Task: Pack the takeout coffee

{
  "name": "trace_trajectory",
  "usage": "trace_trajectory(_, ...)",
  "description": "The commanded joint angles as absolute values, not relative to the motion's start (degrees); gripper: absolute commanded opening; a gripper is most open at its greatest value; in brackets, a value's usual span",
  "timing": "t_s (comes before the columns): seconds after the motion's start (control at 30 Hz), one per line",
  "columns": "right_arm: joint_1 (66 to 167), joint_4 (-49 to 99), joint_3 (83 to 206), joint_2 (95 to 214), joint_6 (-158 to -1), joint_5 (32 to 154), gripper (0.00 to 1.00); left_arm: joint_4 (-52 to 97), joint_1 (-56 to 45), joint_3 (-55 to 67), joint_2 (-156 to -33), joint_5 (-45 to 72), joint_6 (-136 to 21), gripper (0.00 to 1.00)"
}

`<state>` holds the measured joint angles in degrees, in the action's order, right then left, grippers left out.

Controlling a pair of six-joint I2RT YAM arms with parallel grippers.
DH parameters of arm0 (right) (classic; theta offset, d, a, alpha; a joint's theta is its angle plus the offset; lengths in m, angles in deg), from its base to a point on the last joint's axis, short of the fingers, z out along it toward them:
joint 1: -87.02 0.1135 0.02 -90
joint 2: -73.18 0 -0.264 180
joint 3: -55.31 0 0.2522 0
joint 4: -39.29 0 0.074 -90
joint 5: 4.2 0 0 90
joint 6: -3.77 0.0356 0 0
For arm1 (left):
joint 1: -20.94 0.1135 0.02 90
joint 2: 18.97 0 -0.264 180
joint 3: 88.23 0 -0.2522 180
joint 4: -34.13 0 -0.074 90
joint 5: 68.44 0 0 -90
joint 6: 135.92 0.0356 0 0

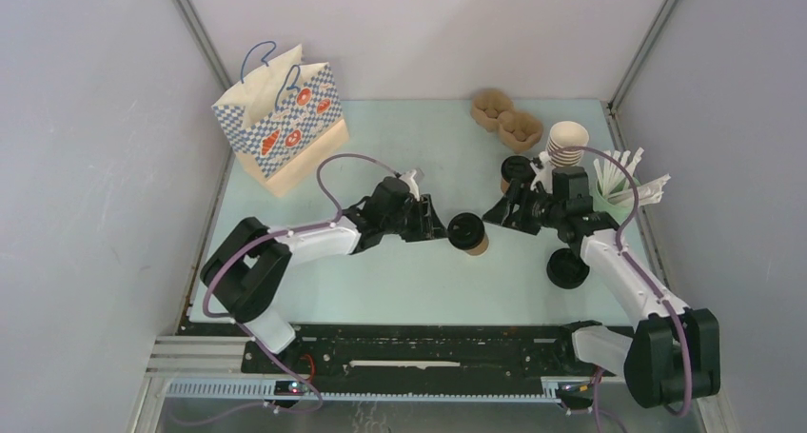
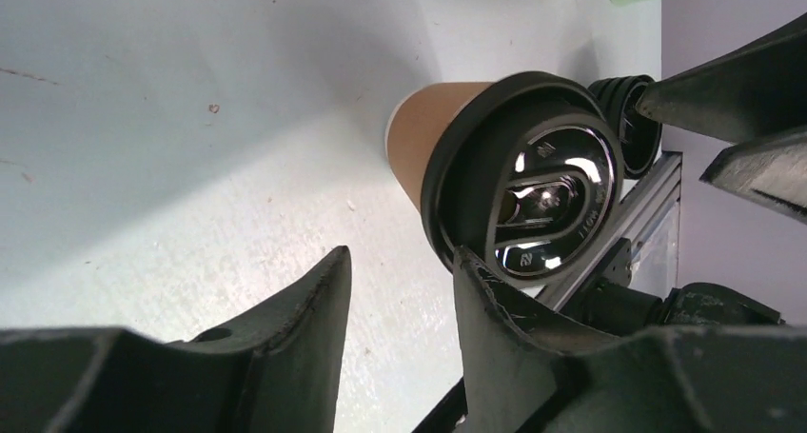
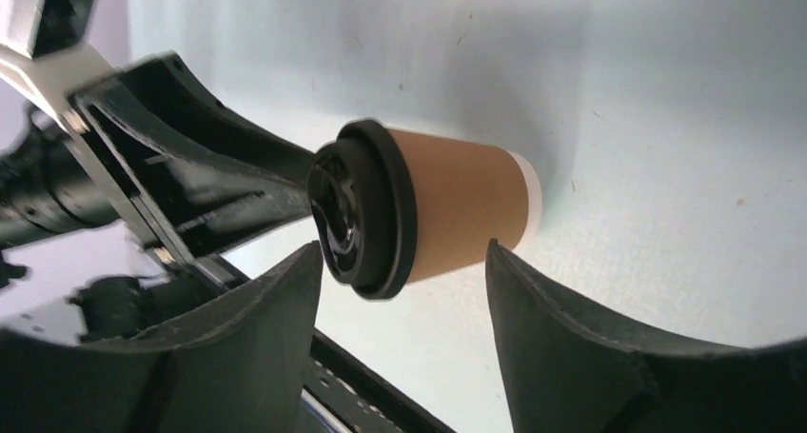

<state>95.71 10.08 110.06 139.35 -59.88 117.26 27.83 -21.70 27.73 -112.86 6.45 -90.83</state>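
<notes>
A: Where's the task thing?
B: Small brown kraft-paper cup with a round black plastic lid (image 1: 469, 233). It looks tilted, mid-way across the pale green table (image 1: 400, 285), between the two hands. Second lidded brown cup (image 1: 514, 173) is just far of the right hand, partly hidden.

A: Hands?
B: Left hand (image 2: 400, 262) has its fingers parted and holds nothing. One fingertip is just beside the lid rim; can't tell if it touches. Right hand (image 3: 402, 257) is spread wide and also holds nothing. It's lined up on the cup from the right, and its fingers are apart from the paper wall.

A: How will it handle?
B: My guess is light. The paper wall is thin, so it should dent under a hard squeeze. Can't tell if there's liquid inside. The lid is glossy plastic, probably slick and only pressed on, so lifting by the lid could pop it off.

A: Where to grab?
B: On the brown wall, just under the lid rim, with fingers on opposite sides and a gentle close. The rim then acts as a stop if it slips. Hold it upright on the way to the blue-checked paper bag with handles (image 1: 281, 119), far left.
</notes>
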Motion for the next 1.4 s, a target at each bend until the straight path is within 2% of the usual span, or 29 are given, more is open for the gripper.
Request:
trace_trajectory(0.0,98.30,-0.45,114.41,137.26,-69.20,110.08,0.74,24.20,-22.02,22.51,-107.70,7.62,-87.25,0.50)
trace_trajectory(0.13,97.74,-1.20,114.68,136.81,-70.03,110.52,0.78,23.18,-22.03,20.91,-107.36,6.68,-86.56,0.59)
trace_trajectory(0.3,99.25,-1.99,115.90,137.32,-71.82,108.85,0.79,24.10,-22.26,19.37,-109.75,4.41,-86.96,0.60)
trace_trajectory(0.47,103.55,-4.06,118.27,138.44,-75.27,101.54,0.89,24.24,-22.38,20.57,-108.20,5.37,-86.43,0.60)
trace_trajectory(0.6,108.29,-6.31,121.66,141.14,-76.85,94.67,0.92,23.19,-22.31,22.85,-104.95,6.26,-85.65,0.61)
trace_trajectory(0.87,115.95,-9.78,127.41,146.13,-78.17,83.01,0.97,20.00,-22.36,31.47,-92.60,8.72,-84.45,0.70)
trace_trajectory(1.17,118.14,-10.46,129.81,150.38,-79.30,77.82,0.96,14.99,-22.32,37.66,-79.82,11.30,-84.68,0.76)
trace_trajectory(1.37,118.05,-8.40,130.05,152.76,-78.31,78.53,0.87,13.12,-22.31,38.45,-76.54,12.06,-84.29,0.77)
